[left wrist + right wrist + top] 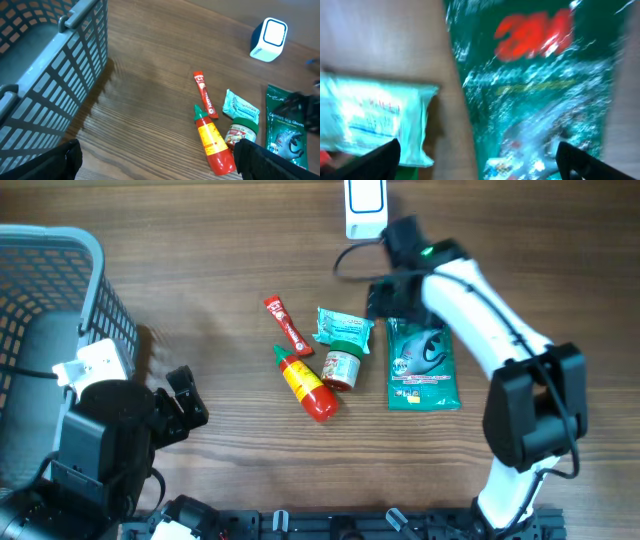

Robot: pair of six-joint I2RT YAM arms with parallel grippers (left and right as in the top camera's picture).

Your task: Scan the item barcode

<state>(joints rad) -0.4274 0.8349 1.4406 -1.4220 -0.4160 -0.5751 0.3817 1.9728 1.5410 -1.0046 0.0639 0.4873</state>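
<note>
Right arm (pixel 480 310): a white tubular link set between black joint housings, with a small green indicator light (pixel 428 250) near the wrist. Left arm (pixel 95 440): matte black housings carrying a white block (pixel 98 362), ending in a black tool (pixel 188 405) with blunt, dark fingers (pixel 65 162).

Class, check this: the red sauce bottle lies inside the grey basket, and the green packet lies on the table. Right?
Not quite: the red sauce bottle lies on the table too, outside the grey basket, as the overhead view shows.
</note>
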